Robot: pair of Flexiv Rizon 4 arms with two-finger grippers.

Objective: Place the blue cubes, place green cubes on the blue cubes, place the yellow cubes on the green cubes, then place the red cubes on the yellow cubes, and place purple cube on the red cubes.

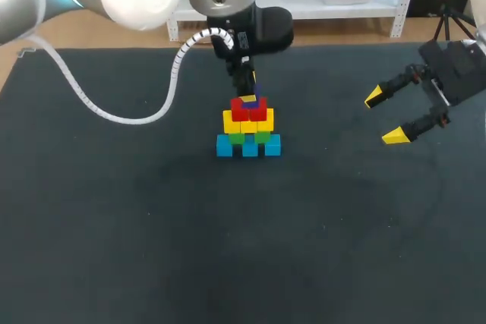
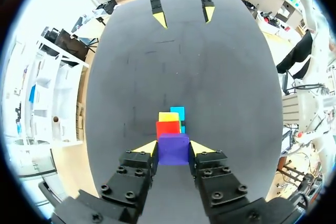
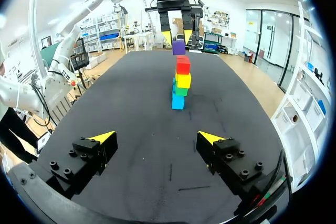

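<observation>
Left gripper (image 2: 174,148) pinches smooth purple cube (image 2: 174,149) over red cubes (image 2: 168,128); right gripper (image 3: 157,139) splayed wide

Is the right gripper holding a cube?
No, the right gripper is open with nothing between its fingers; the purple cube is held by the left gripper.

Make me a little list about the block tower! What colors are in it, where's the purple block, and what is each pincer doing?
Layers, bottom to top: blue cubes, green cubes, yellow cubes, red cubes
Purple cube: right over the red cubes; cannot tell if it touches them
Left pincer: shut on the purple cube
Right pincer: open, empty, well apart from the cubes
Table: dark top
</observation>
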